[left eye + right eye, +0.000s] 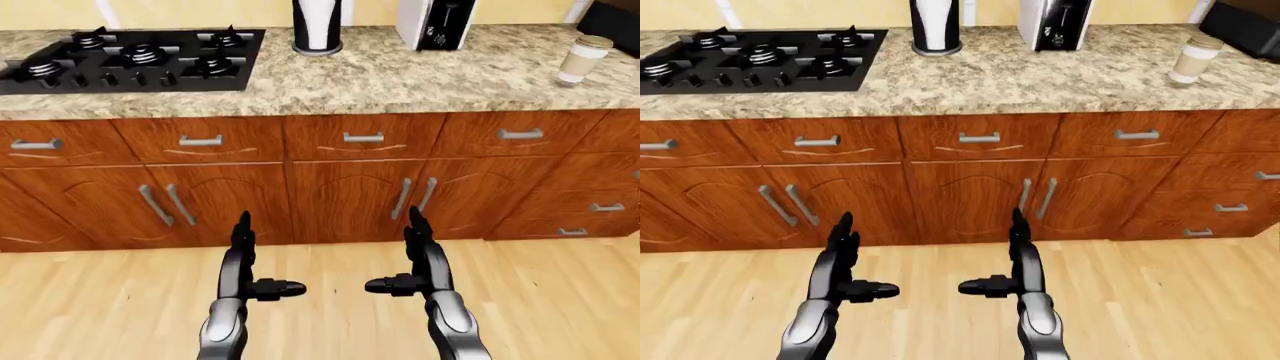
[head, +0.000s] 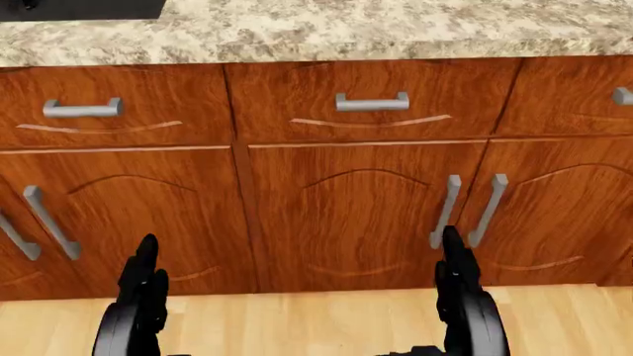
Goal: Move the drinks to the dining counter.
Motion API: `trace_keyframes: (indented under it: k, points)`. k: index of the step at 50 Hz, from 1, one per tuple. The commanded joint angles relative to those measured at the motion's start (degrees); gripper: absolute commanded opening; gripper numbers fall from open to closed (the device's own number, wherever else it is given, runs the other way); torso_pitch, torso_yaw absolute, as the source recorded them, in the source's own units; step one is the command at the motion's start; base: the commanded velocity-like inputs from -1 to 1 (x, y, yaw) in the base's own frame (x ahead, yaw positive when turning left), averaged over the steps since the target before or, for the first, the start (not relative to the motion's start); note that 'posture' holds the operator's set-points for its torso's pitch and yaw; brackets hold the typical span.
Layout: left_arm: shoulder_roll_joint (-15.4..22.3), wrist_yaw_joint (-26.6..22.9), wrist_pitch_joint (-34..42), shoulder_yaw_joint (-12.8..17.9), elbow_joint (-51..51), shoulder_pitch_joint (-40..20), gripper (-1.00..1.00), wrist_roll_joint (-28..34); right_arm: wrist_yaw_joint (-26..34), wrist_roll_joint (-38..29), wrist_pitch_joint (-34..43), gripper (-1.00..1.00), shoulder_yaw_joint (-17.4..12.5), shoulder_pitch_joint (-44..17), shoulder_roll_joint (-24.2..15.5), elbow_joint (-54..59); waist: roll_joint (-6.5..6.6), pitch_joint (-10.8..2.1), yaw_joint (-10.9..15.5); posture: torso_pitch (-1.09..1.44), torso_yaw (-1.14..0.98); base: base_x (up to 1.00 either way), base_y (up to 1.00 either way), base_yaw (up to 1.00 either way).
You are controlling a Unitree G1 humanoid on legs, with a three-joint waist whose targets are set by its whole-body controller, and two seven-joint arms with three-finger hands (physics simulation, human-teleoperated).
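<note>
Nearest to you, at the bottom of the left-eye view, your left hand [image 1: 243, 262] rises from the lower left and your right hand [image 1: 420, 259] from the lower right; both hang over the pale wooden floor [image 1: 560, 300], well apart from each other; on each, the fingers stand straight up and the thumb juts inward toward the other hand, so both hands are spread and hold nothing.

Beyond the hands, across the middle of the frame, runs a row of reddish wooden cabinets [image 1: 340, 195]; the doors carry slanted grey bar handles, and above them a line of drawers [image 1: 363, 136] carries short horizontal handles; more small drawers stack at the right edge.

Above the drawers lies the speckled granite counter [image 1: 400, 79]; in the upper left of the frame a black gas stove [image 1: 135, 60] is set into it, its burners dark against the surface.

Farthest off, along the top edge, a black and white cylinder [image 1: 318, 26] stands upright just right of the stove; beside it, further right, stands a white and black appliance [image 1: 435, 22]; a dark object fills the top right corner, and what it is you cannot tell.

The drink you can see is a paper coffee cup [image 1: 583, 58] with a lid, standing upright on the counter in the upper right of the frame, well away from both hands.
</note>
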Motion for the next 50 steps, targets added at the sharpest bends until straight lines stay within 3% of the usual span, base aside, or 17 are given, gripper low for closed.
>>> trace_keyframes:
  k: [1, 3, 5, 8, 13, 23, 24, 26, 30, 39, 40, 41, 42, 43, 46, 48, 50]
  points:
    - [0.2, 0.7, -4.8, 0.3, -4.2, -2.1, 1.0, 0.4, -0.5, -0.2, -4.0, 1.0, -0.4, -2.1, -0.4, -3.8, -0.45, -0.05, -0.1, 0.0, 0.0, 0.0, 0.0, 0.0]
    - [0.1, 0.8, -5.2, 0.2, -4.8, -1.7, 1.0, 0.3, -0.9, -0.6, -4.6, 1.0, -0.4, -2.3, -0.4, -3.3, -0.06, -3.53, 0.4, 0.0, 0.0, 0.0, 0.0, 0.0]
    - [0.2, 0.6, -5.2, 0.4, -4.3, -2.0, 1.0, -0.1, -1.0, -0.8, -4.3, 1.0, 0.1, -1.4, -0.1, -5.1, -0.4, -1.0, 0.3, 0.0, 0.0, 0.0, 0.0, 0.0]
    - [0.3, 0.3, -4.7, 0.4, -4.9, -1.8, 1.0, -0.4, -1.0, -0.6, -3.9, 1.0, 0.0, -1.3, -0.1, -5.7, -0.42, -4.26, 0.5, 0.0, 0.0, 0.0, 0.0, 0.0]
    - [0.8, -0.6, 0.1, 1.0, -11.1, -1.6, 1.0, -1.7, -1.8, -1.0, -3.7, 1.0, -0.1, -2.2, -0.1, -6.2, -0.24, -4.53, 0.4, 0.0, 0.0, 0.0, 0.0, 0.0]
    - [3.3, -1.7, 26.7, 3.8, -35.0, -9.5, 1.0, -1.5, -0.6, 1.8, 17.2, 1.0, -3.9, -6.3, -1.9, -28.3, -0.06, -5.19, 0.6, 0.0, 0.0, 0.0, 0.0, 0.0]
    - [3.4, -1.6, 28.1, 4.0, -36.1, -10.1, 1.0, -1.5, -0.6, 2.1, 17.4, 1.0, -4.2, -6.6, -2.1, -28.4, 0.19, -5.9, 0.7, 0.0, 0.0, 0.0, -0.44, 0.0]
    - [3.6, -1.5, 29.4, 4.2, -37.2, -10.7, 1.0, -1.5, -0.8, 2.5, 17.8, 1.0, -4.6, -6.8, -2.3, -28.4, 4.1, -3.49, 0.3, 0.0, 0.0, 0.0, -1.0, 0.0]
    - [3.2, -1.7, 28.5, 3.7, -36.7, -10.1, 1.0, -1.1, -0.9, 3.4, 18.9, 1.0, -5.0, -6.6, -2.4, -30.0, 4.56, -3.84, 0.7, 0.0, 0.0, 0.0, -1.0, 0.0]
    - [2.4, -1.9, 26.4, 2.1, -36.1, -8.6, 1.0, 0.0, 0.4, 4.7, 18.9, 1.0, -5.1, -5.9, -2.5, -31.7, 0.72, -2.93, 0.0, 0.0, 0.0, 0.0, -0.89, -0.11]
    - [2.3, -2.0, 26.6, 2.1, -36.3, -8.5, 1.0, 0.1, 0.4, 4.8, 18.4, 1.0, -5.2, -5.8, -2.4, -31.3, -5.73, -3.11, -0.1, 0.0, 0.0, 0.0, 0.0, -1.0]
    - [2.4, -2.0, 26.9, 2.2, -36.9, -8.4, 1.0, 0.1, 0.4, 4.7, 18.2, 1.0, -5.1, -5.7, -2.4, -31.1, -9.49, -3.72, -1.6, 0.0, 0.0, 0.0, 0.0, -1.0]
    - [2.4, -2.1, 27.1, 2.3, -37.1, -8.3, 1.0, 0.1, 0.4, 4.8, 18.5, 1.0, -5.0, -5.6, -2.4, -31.6, -6.14, -2.31, -2.1, 0.0, 0.0, 0.0, 0.0, -1.0]
    - [2.4, -2.2, 27.0, 2.4, -37.1, -8.3, 1.0, 0.2, 0.5, 4.6, 18.7, 1.0, -4.7, -5.5, -2.4, -32.0, -5.21, -3.87, -2.0, 0.0, 0.0, 0.0, 0.0, -1.0]
    - [2.3, -2.3, 26.1, 2.7, -36.5, -8.0, 1.0, 0.2, 0.9, 4.4, 18.4, 1.0, -4.6, -5.1, -2.4, -32.1, -2.88, -4.13, -3.3, 0.0, 0.0, 0.0, 0.0, -1.0]
    - [2.3, -2.2, 26.7, 2.7, -37.5, -7.9, 1.0, 0.2, 1.0, 3.5, 17.7, 1.0, -4.3, -5.2, -2.5, -31.5, -2.13, -2.42, -1.6, 0.0, 0.0, 0.0, -0.5, -0.5]
    - [2.4, -2.3, 27.3, 2.8, -38.3, -8.2, 1.0, 0.1, 1.0, 2.9, 17.3, 1.0, -4.0, -5.3, -2.3, -30.9, 3.4, 0.31, 0.1, 0.0, 0.0, 0.0, -1.0, 0.0]
